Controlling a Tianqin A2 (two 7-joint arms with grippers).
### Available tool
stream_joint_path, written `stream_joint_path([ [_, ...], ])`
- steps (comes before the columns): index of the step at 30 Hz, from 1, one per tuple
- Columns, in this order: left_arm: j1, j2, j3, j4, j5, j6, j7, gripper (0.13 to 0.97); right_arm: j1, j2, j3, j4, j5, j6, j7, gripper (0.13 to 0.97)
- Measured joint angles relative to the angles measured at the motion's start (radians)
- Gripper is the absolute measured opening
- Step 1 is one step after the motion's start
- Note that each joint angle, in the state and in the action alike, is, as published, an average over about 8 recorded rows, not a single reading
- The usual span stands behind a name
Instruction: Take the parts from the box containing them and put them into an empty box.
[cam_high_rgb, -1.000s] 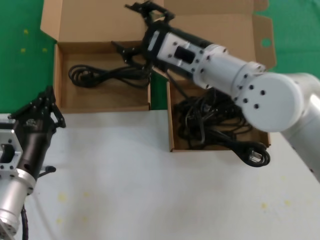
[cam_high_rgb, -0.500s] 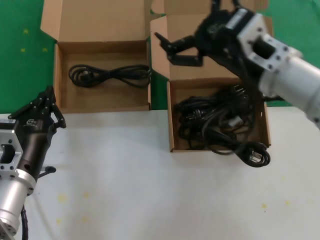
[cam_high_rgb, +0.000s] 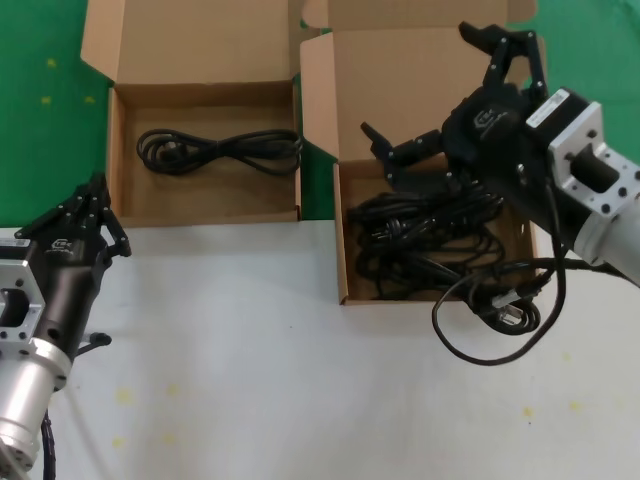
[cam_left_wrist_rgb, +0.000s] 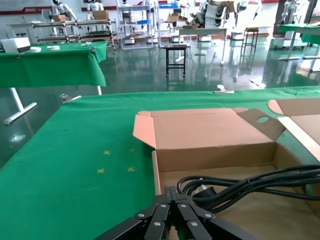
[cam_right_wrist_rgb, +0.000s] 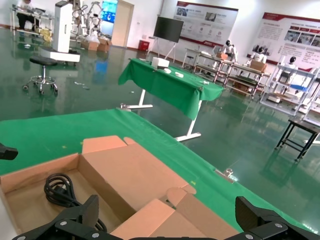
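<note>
The right carton (cam_high_rgb: 343, 240) holds a tangled pile of black power cords (cam_high_rgb: 425, 240); one plug (cam_high_rgb: 510, 312) hangs over its front edge. My right gripper (cam_high_rgb: 450, 100) hovers open above that pile, against the raised lid, with nothing between its widely spread fingers (cam_right_wrist_rgb: 80, 216). The left carton (cam_high_rgb: 115, 160) holds a single looped cord (cam_high_rgb: 215, 150), also seen as the cord (cam_left_wrist_rgb: 240, 185) in the left wrist view and the cord (cam_right_wrist_rgb: 60, 190) in the right wrist view. My left gripper (cam_high_rgb: 88, 222) is shut and idle near the left carton's front corner.
Both cartons stand side by side at the back, the right one partly off the green cloth, their lids raised. A white table surface (cam_high_rgb: 300, 380) lies in front of them. A thin black cable loop (cam_high_rgb: 480, 355) hangs from my right arm onto the table.
My right arm swung from over the left carton across to the right carton, its gripper opening wider. The single cord lies still in the left carton. The left arm has not moved.
</note>
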Motion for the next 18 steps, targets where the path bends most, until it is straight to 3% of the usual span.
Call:
stream_joint_path([
  [7, 0.001, 0.001, -0.001, 0.000, 0.001, 0.000, 0.000, 0.154, -0.016, -0.002, 0.003, -0.008, 0.024, 0.019, -0.017, 0.954],
  [18, 0.004, 0.003, -0.005, 0.001, 0.005, 0.000, -0.001, 0.257, -0.064, -0.015, 0.016, -0.043, 0.113, 0.086, -0.075, 0.966],
])
